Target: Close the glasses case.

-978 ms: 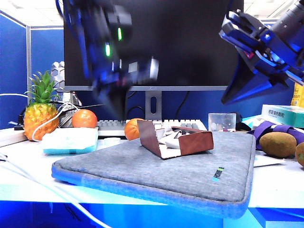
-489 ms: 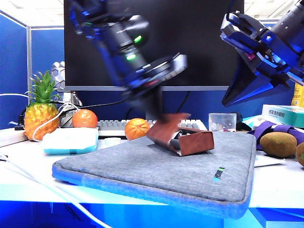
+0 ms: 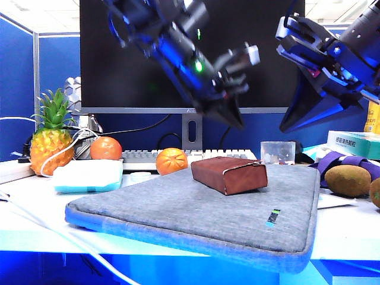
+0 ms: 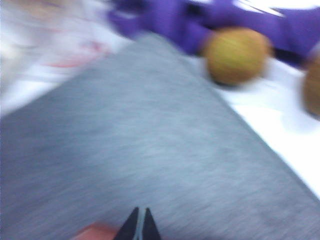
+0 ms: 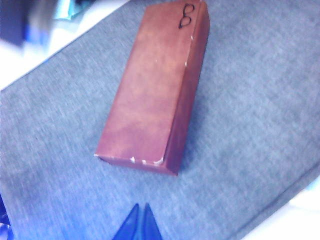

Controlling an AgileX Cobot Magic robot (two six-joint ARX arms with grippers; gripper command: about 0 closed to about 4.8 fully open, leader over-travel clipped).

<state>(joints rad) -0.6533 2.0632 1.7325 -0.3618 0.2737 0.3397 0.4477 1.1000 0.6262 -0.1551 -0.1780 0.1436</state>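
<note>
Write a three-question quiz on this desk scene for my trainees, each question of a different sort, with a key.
1. True or false: the glasses case lies with its lid shut.
2. What does the case rest on? A) keyboard B) grey sleeve C) bare table
3. Name the fruit farthest left in the exterior view.

Key
1. True; the left gripper, shut, is above it, and the right gripper, shut, is raised at the right.
2. B
3. The pineapple.
</note>
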